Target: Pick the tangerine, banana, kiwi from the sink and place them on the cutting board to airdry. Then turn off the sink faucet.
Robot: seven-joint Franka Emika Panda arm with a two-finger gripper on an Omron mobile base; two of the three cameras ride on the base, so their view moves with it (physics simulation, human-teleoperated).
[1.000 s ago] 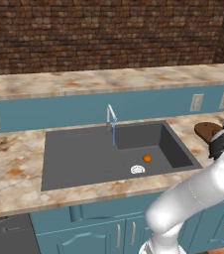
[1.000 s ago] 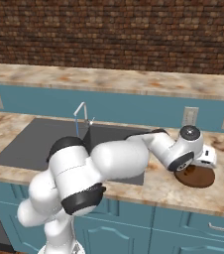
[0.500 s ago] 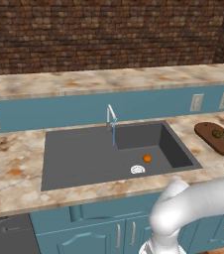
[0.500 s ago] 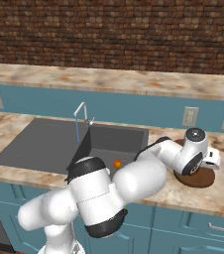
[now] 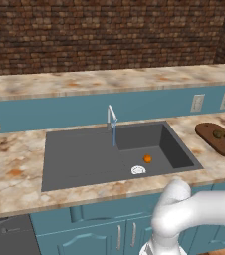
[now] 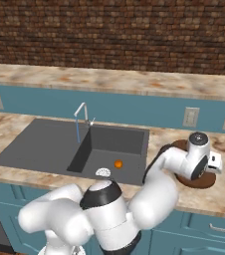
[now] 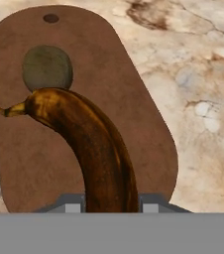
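Observation:
In the hand view my gripper (image 7: 111,206) is shut on the banana (image 7: 99,149), a dark brown crescent curving up over the cutting board (image 7: 143,129). The olive kiwi (image 7: 47,67) lies on the board just beyond the banana's tip. From the right base view my hand (image 6: 199,159) hangs low over the cutting board (image 6: 204,182). The tangerine (image 5: 147,159) sits on the floor of the sink (image 5: 84,159) near the white drain (image 5: 138,170). Blue water runs from the sink faucet (image 5: 111,116).
Marbled counter (image 5: 15,169) surrounds the basin, and the board lies to its right. Three wall outlets (image 5: 197,102) sit on the blue backsplash under a raised ledge and brick wall. My own arm (image 6: 109,209) bulks across the lower front.
My hand has shifted a little right and down over the cutting board with the banana. The elbow has swung low across the front. The tangerine has stayed in place.

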